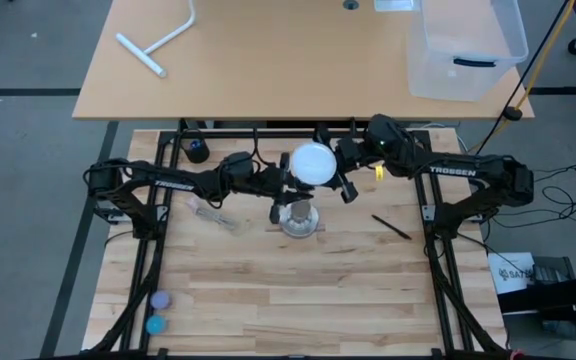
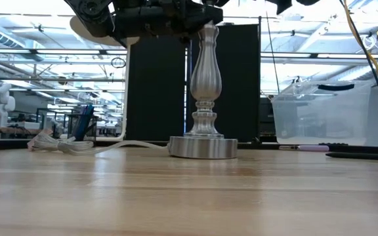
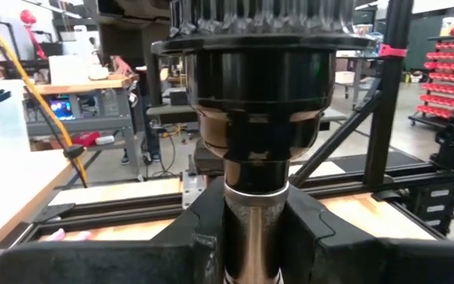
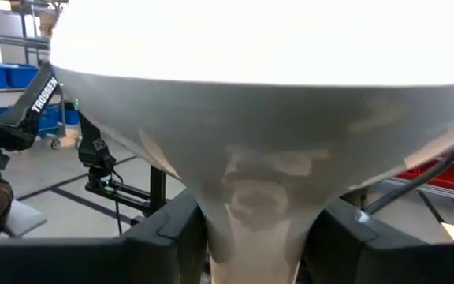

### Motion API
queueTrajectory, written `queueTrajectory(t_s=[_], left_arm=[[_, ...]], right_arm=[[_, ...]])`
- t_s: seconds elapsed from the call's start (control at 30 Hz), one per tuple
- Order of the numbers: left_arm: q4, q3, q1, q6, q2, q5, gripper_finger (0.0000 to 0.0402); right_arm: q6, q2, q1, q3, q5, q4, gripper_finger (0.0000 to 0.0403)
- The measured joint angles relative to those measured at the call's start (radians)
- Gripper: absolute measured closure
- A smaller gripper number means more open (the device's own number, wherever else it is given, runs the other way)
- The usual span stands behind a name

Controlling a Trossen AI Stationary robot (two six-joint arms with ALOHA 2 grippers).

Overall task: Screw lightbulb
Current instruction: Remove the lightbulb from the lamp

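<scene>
Lightbulb (image 1: 313, 163) up over the lamp post (image 2: 205, 85), mid-table. Right gripper (image 1: 345, 172) opening around its neck; left gripper (image 1: 280, 182) clamped on the post. Probably not screwed tight yet.

Readable lettering: the TROSSEN brand only.

"TROSSEN" is printed in white on the right arm (image 1: 456, 172) in the high view, and on the left arm (image 1: 171, 184), where it is less legible. The same word is read on a dark arm link (image 4: 41, 92) in the right wrist view. A box (image 1: 516, 270) right of the table bears lettering that cannot be made out.
</scene>
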Motion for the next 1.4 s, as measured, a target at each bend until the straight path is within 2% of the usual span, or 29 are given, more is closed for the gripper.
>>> queueTrajectory(t_s=[0.23,0.37,0.47,0.63,1.03,1.23,1.4], left_arm=[[-0.016,-0.006,0.003,0.005,-0.002,0.02,0.033],[-0.016,-0.007,0.003,0.003,-0.002,0.016,0.033],[-0.017,-0.007,0.003,-0.004,-0.002,0.006,0.033],[-0.02,-0.007,0.003,-0.01,-0.002,-0.001,0.033],[-0.023,-0.007,0.007,-0.011,-0.002,-0.003,0.033],[-0.023,-0.008,0.006,-0.011,-0.003,-0.034,0.033],[-0.023,-0.008,0.005,-0.013,-0.003,-0.076,0.033]], right_arm=[[-0.064,-0.003,0.04,0.054,0.058,-0.075,0.0119],[-0.082,-0.005,0.045,0.084,0.067,-0.127,0.0085],[-0.111,-0.018,0.046,0.098,0.11,-0.192,0.0083],[-0.2,-0.098,0.047,0.1,0.257,-0.328,0.0089],[-0.237,-0.279,0.069,0.069,0.511,-0.585,0.0089],[-0.211,-0.308,0.128,-0.03,0.665,-0.539,0.0089],[-0.164,-0.281,0.189,-0.156,0.78,-0.277,0.0089]])
